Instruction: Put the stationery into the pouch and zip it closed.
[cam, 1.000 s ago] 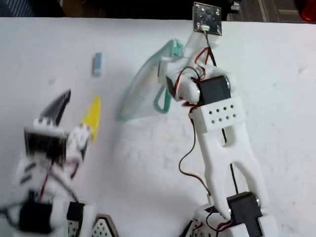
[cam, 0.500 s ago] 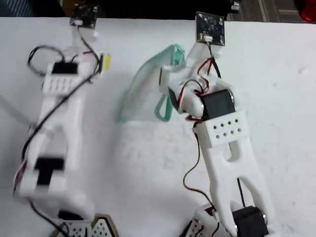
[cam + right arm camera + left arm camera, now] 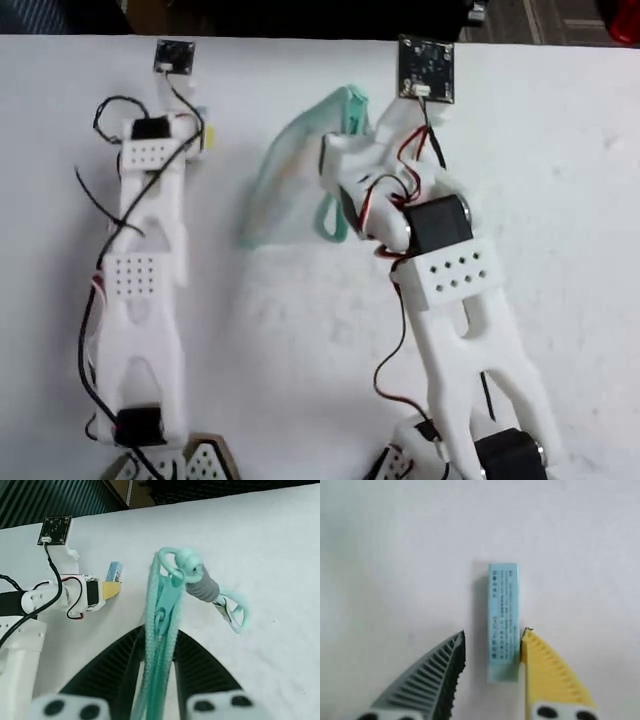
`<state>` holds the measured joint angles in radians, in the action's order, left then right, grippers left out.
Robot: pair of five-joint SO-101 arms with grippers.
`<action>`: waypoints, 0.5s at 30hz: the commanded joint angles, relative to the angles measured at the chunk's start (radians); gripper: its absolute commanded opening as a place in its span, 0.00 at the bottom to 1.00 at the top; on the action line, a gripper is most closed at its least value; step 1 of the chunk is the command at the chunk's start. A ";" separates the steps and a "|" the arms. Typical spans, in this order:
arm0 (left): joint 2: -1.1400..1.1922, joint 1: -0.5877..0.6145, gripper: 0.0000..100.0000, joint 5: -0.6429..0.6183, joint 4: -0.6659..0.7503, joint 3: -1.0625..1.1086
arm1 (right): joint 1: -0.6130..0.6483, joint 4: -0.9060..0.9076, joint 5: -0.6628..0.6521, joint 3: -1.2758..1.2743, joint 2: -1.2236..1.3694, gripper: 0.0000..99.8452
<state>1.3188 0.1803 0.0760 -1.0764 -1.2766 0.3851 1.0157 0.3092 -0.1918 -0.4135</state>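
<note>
The right gripper is clamping the rim of the teal mesh pouch; its contents cannot be told. Its cord loop is hanging in the air. Farther out, near the table's far edge and well apart from the pouch, the left gripper is straddling the pale-blue rectangular eraser, jaws narrowly parted, the yellow ridged finger touching it.

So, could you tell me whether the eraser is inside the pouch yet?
Out: the eraser lies on the table between the left gripper's open fingers, away from the pouch.
</note>
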 commanded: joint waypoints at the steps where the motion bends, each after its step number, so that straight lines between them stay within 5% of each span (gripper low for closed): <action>1: 0.127 -0.007 0.22 -0.006 -0.061 -0.371 | 0.030 -0.002 -0.003 -0.002 -0.015 0.02; 8: 0.162 -0.030 0.22 0.055 0.000 -0.313 | 0.031 -0.007 -0.003 -0.034 -0.022 0.02; 15: 0.145 -0.031 0.04 0.173 -0.048 -0.308 | 0.031 -0.007 -0.003 -0.037 -0.022 0.02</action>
<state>1.5106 0.1573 0.1481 -1.1024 -1.5712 0.3867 1.0127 0.3092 -0.2256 -0.4258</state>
